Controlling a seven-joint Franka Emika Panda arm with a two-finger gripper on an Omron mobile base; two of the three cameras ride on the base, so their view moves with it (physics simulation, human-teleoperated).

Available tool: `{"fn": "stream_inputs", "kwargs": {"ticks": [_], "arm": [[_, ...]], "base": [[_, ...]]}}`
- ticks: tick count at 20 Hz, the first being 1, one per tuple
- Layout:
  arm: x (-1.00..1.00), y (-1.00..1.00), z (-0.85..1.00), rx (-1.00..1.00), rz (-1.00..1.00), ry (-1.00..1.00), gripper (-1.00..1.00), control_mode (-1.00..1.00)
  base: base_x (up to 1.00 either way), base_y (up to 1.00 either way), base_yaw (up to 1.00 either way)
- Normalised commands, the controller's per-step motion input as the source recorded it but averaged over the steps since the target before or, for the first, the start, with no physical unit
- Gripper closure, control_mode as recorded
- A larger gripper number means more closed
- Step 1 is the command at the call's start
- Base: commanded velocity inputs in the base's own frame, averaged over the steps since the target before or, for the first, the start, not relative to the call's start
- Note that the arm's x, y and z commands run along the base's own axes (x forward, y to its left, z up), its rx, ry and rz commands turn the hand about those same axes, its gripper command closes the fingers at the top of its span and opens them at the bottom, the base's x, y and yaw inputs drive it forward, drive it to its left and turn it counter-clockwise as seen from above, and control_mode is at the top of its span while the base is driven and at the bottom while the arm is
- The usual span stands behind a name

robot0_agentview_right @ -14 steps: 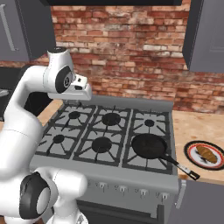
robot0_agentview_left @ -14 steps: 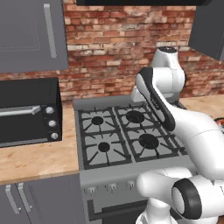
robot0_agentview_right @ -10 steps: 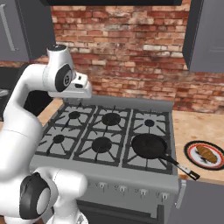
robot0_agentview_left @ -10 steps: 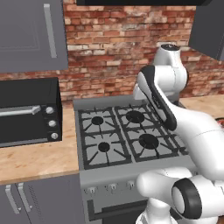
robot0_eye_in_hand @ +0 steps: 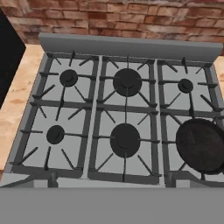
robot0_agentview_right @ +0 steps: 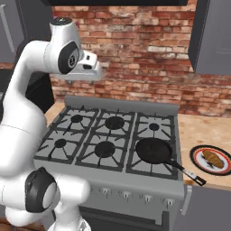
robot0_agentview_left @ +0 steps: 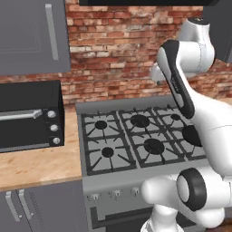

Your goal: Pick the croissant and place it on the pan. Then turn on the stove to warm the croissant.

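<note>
The croissant (robot0_agentview_right: pixel 213 158), golden brown, lies on a red-rimmed white plate (robot0_agentview_right: pixel 197 157) on the counter right of the stove (robot0_agentview_right: pixel 113 135). The black pan (robot0_agentview_right: pixel 153 150) sits on the stove's front right burner, its thin handle pointing to the front right. In the hand view the pan (robot0_eye_in_hand: pixel 200 145) is at the lower right of the stove (robot0_eye_in_hand: pixel 122 109). In the left base view the pan (robot0_agentview_left: pixel 191 134) is partly hidden behind my arm. My gripper (robot0_agentview_right: pixel 76 80) hangs high above the stove's back left, far from pan and croissant; its fingers are not clear.
A black toaster oven (robot0_agentview_left: pixel 29 115) stands on the wooden counter left of the stove. Small knobs (robot0_agentview_right: pixel 135 196) line the stove's front. A brick wall runs behind, with grey cabinets (robot0_agentview_right: pixel 214 36) above on both sides.
My arm has risen, lifting the hand higher above the stove. Pan, plate and croissant have not moved.
</note>
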Motion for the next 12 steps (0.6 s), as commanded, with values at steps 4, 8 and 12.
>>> {"fn": "stream_inputs", "kwargs": {"ticks": [4,8,12], "arm": [[-0.11,-0.96,0.04,0.00,0.00,0.10,-1.00,-1.00],[0.26,-0.84,0.52,0.00,-0.01,0.11,-1.00,-1.00],[0.53,-0.01,0.83,-0.01,0.00,0.07,-1.00,-1.00]], "base": [[0.00,0.00,0.00],[0.00,0.00,0.00],[0.00,0.00,0.00]]}}
